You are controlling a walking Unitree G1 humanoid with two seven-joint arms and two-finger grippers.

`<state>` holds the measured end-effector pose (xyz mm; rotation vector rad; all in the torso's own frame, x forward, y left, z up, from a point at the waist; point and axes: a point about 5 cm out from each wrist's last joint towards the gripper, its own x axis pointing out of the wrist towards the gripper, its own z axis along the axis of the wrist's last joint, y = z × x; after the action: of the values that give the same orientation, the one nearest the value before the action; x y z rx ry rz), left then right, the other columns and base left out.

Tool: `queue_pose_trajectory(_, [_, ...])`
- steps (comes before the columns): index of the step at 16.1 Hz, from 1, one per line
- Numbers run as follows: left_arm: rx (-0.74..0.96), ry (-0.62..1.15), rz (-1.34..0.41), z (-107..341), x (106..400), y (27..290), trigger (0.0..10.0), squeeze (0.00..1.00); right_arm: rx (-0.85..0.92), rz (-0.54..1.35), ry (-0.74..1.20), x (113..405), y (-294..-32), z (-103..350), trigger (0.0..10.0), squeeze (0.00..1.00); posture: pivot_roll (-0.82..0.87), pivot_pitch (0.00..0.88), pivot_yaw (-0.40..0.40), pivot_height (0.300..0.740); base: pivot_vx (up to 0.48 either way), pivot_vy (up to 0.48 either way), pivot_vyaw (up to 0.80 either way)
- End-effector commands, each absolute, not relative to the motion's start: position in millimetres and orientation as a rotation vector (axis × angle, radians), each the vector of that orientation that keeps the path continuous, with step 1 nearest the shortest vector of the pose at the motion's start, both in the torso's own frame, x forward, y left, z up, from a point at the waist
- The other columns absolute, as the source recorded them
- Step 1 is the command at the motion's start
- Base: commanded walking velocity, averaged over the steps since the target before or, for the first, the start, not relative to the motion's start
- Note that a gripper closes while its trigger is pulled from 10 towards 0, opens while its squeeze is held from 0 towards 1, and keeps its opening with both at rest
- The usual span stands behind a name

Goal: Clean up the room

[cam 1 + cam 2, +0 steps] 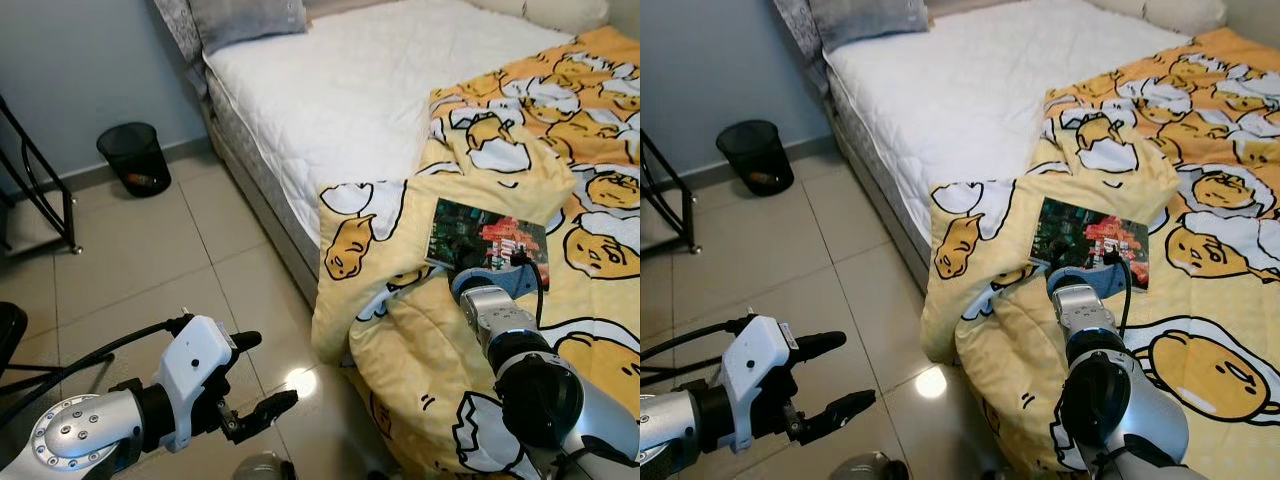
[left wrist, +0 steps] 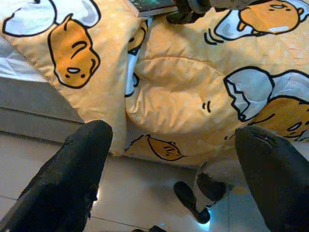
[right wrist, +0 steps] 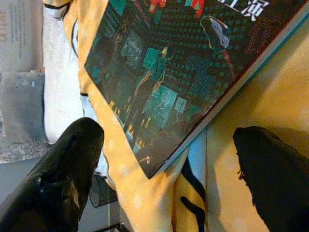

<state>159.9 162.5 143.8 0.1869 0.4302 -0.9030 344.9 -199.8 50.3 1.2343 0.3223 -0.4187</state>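
A book (image 1: 487, 238) with a dark, busy cover lies flat on the yellow egg-print blanket (image 1: 560, 130) near the bed's side edge, likely left there as clutter. Your right gripper (image 3: 166, 179) sits just short of the book's near corner, fingers spread wide and holding nothing, seemingly lined up to take that edge. Your left gripper (image 1: 258, 378) hangs low over the tiled floor (image 1: 150, 270), fingers also parted and empty. A black bin (image 1: 135, 158) stands by the wall
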Motion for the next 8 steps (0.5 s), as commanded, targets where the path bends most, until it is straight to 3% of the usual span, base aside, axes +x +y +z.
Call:
queue_pose_trajectory(1, [0.207, 0.430, -0.894, 147.9, 159.8, 165.2, 10.0, 0.75, 1.233, -0.399, 0.315, 349.2, -195.9, 55.1, 10.0, 0.00, 0.19, 0.155, 0.046, 0.740, 0.000, 0.000, 0.00])
queue_pose_trajectory(8, [0.210, 0.447, -0.884, 158.7, 149.1, 168.6, 10.0, 0.75, 1.333, -0.404, 0.177, 355.4, -205.0, 67.7, 10.0, 0.00, 0.23, 0.199, 0.062, 0.740, 0.000, 0.000, 0.00])
